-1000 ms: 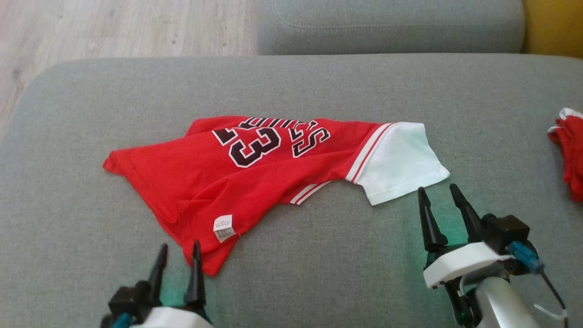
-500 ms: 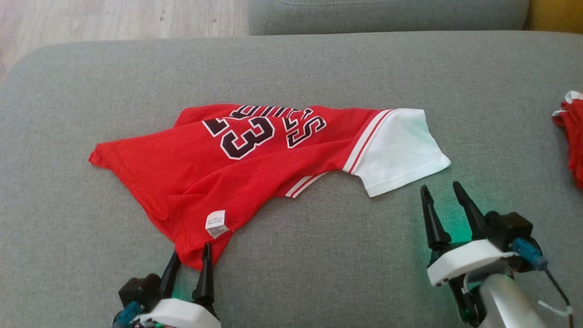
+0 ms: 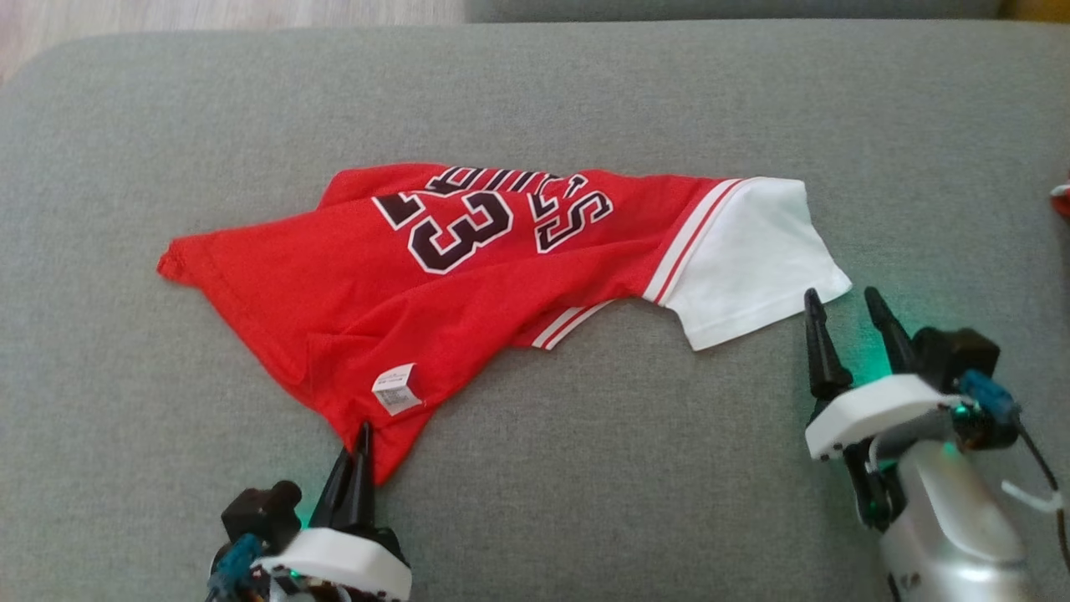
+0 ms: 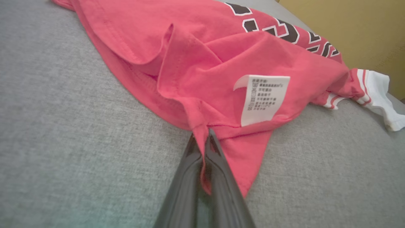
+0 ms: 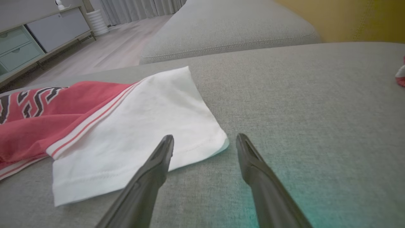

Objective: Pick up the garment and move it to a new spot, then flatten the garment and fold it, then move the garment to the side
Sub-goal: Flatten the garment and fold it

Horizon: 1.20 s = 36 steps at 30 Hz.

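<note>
The garment (image 3: 368, 293) is a red jersey with black number 23 and a white sleeve (image 3: 752, 259), lying crumpled on the grey sofa cushion (image 3: 585, 468). My left gripper (image 3: 361, 431) is shut on the jersey's near red corner, just below its white care label (image 3: 394, 389). In the left wrist view that gripper (image 4: 202, 139) pinches the red hem, with the label (image 4: 262, 98) just beyond it. My right gripper (image 3: 844, 297) stands open at the white sleeve's near right corner. In the right wrist view its fingers (image 5: 204, 139) straddle the sleeve's corner (image 5: 218, 142).
Another piece of red cloth (image 3: 1062, 196) peeks in at the cushion's right edge, also seen as red cloth (image 5: 401, 74) in the right wrist view. A second grey cushion (image 5: 227, 31) lies behind, then wood floor (image 5: 110, 50) and a cabinet (image 5: 34, 38).
My left gripper moved forward onto the jersey's near corner and shut on it. My right gripper crept up to the white sleeve, still open. The head camera tilted down.
</note>
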### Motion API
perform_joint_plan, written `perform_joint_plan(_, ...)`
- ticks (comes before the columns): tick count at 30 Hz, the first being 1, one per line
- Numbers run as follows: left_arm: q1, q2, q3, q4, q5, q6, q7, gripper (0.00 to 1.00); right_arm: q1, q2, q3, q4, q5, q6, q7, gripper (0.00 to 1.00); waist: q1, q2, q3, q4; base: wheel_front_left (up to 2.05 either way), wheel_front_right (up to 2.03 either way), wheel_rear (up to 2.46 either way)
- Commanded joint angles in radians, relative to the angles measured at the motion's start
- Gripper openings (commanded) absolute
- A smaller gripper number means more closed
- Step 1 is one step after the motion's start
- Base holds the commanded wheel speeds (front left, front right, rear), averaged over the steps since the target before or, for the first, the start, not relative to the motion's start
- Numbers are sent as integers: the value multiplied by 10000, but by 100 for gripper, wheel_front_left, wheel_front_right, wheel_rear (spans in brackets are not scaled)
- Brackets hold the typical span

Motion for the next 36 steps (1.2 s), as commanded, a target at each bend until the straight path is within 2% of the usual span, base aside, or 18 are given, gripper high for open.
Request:
perform_joint_plan(1, -315, 51, 250, -201, 106, -17, -40, 0, -313, -56, 166, -176, -75, 67, -40, 100, -1, 0, 54, 38, 0, 0, 0)
perform_joint_plan(8, -376, 51, 93, -312, 148, -37, -40, 0, -1328, 73, -70, 1590, -416, 67, -40, 100, -1, 0, 266, 200, 0, 0, 0)
perform_joint_plan(15, -421, 51, -17, -389, 131, -49, -40, 0, -1800, 198, 54, 2635, -305, 67, -40, 100, -1, 0, 356, 244, 0, 0, 0)
perform_joint_plan(17, -444, 51, 15, -467, 181, -51, -40, 0, -1879, 221, 158, 2802, -191, 67, -40, 0, -1, 0, 361, 239, 0, 0, 0)
perform_joint_plan(20, -459, 51, 150, -715, 295, -51, -40, 0, -1908, 229, 265, 2671, 111, 67, -40, 0, -1, 0, 305, 224, 0, 0, 0)
perform_joint_plan(24, -398, 51, 470, -1291, 485, -19, -40, 0, -1653, 147, 423, 1767, 636, 67, -40, 0, -1, 0, 89, 197, 0, 0, 0)
perform_joint_plan(30, -469, 51, 1234, -2758, 1000, -12, -40, 0, -1285, -111, 751, -366, 1799, 67, -40, 0, -1, 0, -351, 110, 0, 0, 0)
perform_joint_plan(33, -809, 82, 1736, -3636, 1507, -38, -40, 0, -1327, -240, 895, -1693, 2959, 67, -40, 0, -1, 0, -571, 44, 0, 0, 0)
perform_joint_plan(36, -1315, 452, 2118, -4454, 1913, -58, -40, 0, -1588, -560, 985, -2858, 4026, 67, -40, 0, -1, 0, -783, -56, 0, 0, 0)
